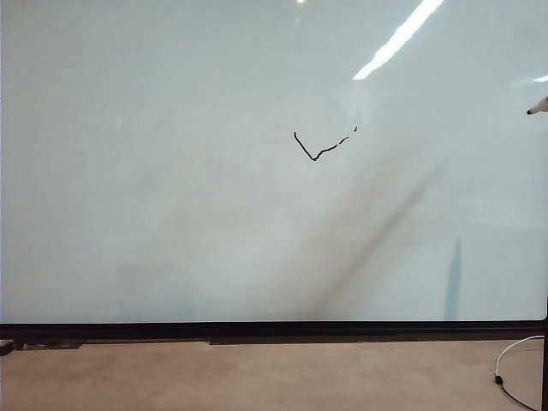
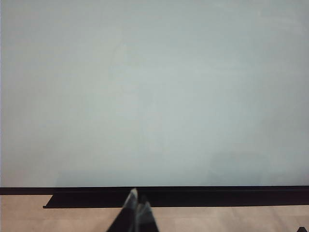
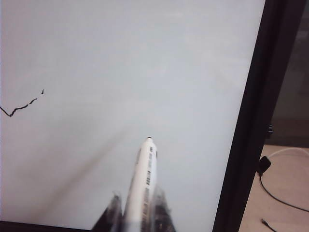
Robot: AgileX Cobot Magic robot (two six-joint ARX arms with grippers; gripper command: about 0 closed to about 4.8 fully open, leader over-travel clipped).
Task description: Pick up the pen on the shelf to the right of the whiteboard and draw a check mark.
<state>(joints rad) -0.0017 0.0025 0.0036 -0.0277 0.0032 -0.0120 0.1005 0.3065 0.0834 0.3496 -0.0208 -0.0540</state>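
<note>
While the check mark (image 1: 321,146) sits mid-whiteboard (image 1: 171,214), the right gripper (image 3: 137,212) grips the pen (image 3: 144,183), tip aimed boardward, right of the mark; the left gripper (image 2: 136,212) idles low, apparently closed, empty.

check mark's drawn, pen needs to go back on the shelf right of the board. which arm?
Right. Its claw is shut on the pen, near the whiteboard's right edge. The left claw sits shut and empty at the board's lower edge, away from the check mark.
</note>
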